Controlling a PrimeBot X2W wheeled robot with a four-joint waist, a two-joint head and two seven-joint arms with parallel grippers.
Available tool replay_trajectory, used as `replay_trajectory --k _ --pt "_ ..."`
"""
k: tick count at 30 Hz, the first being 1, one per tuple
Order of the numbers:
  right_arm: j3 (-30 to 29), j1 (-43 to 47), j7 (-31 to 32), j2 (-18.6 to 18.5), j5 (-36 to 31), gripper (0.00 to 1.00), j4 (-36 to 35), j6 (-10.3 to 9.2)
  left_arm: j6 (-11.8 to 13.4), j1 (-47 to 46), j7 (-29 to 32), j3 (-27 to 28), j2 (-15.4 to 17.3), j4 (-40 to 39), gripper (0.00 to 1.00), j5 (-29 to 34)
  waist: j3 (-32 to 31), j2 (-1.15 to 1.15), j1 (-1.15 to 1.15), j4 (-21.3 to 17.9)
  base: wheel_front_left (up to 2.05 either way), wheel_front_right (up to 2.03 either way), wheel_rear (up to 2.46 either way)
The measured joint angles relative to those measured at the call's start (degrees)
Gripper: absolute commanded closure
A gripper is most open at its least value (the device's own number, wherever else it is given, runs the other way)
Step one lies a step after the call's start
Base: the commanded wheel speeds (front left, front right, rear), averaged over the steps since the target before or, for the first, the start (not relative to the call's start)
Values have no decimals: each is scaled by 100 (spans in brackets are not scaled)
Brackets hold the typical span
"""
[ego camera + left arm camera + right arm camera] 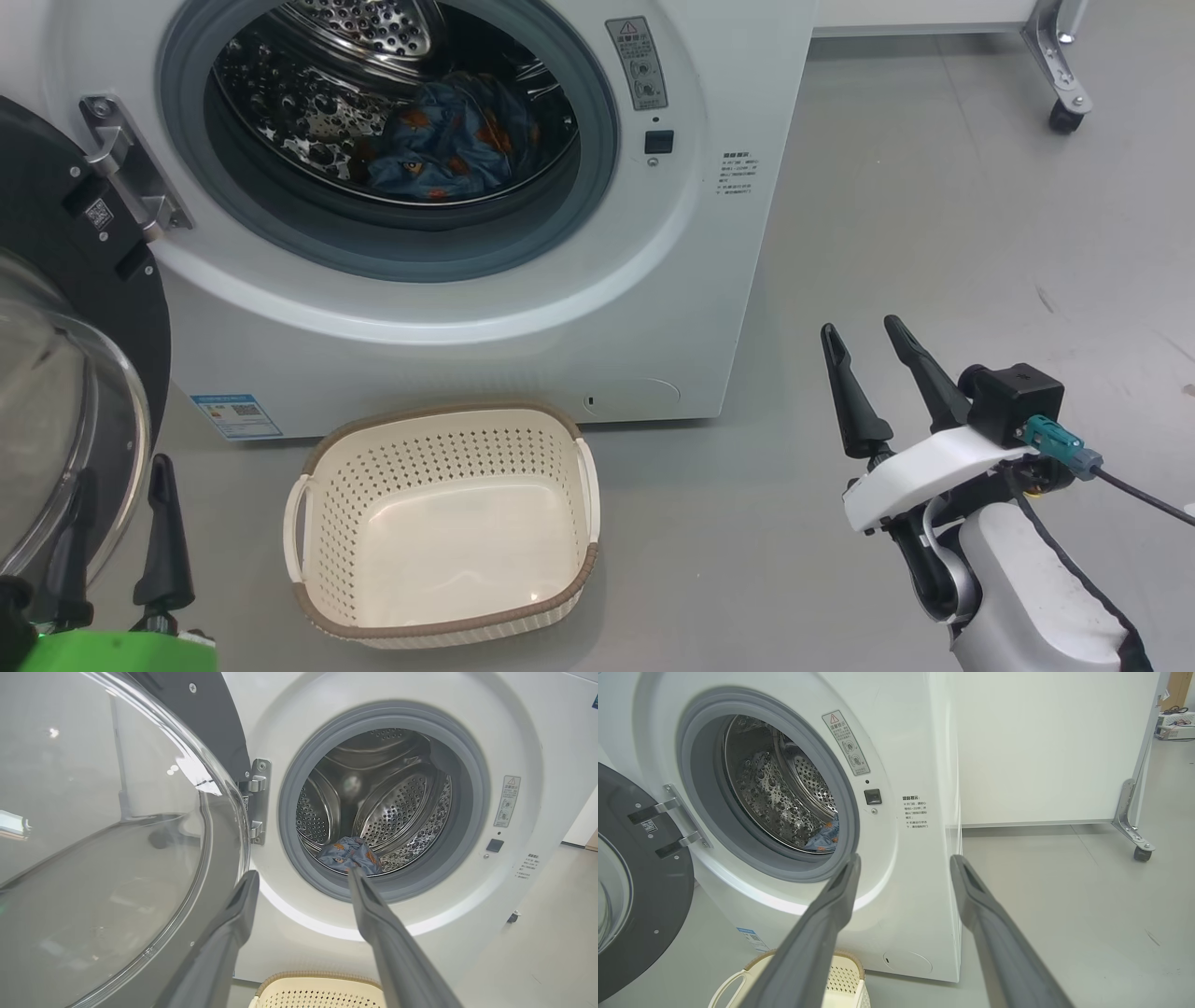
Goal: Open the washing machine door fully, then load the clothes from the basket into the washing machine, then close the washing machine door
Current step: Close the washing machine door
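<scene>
Grey floor (887,233), empty basket (439,448). Our left gripper (119,532) and right gripper (862,327) gape, holding nothing. We risk glancing off the door (56,280) and its curved glass.

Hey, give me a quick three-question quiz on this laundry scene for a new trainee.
1. True or false: the basket is empty.
2. Where are the clothes? A inside the washing machine; B in the basket; C on the floor.
3. Fill in: the washing machine door stands ___.
Key: 1 true; 2 A; 3 open.
</scene>
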Motion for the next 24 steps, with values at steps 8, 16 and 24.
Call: replay_trajectory --k 8,16,24 --pt "1 0 0 -1 0 0 -1 0 -1 30 0 34 -2 -1 0 1 10 0 0 1 -3 3 0" --pt "3 0 0 -4 7 0 -2 0 -3 30 0 45 -12 0 0 2 25 0 0 1 0 0 0" --pt "2 0 0 -10 9 0 -3 0 -44 30 0 58 -22 4 0 20 44 0 0 13 0 0 0"
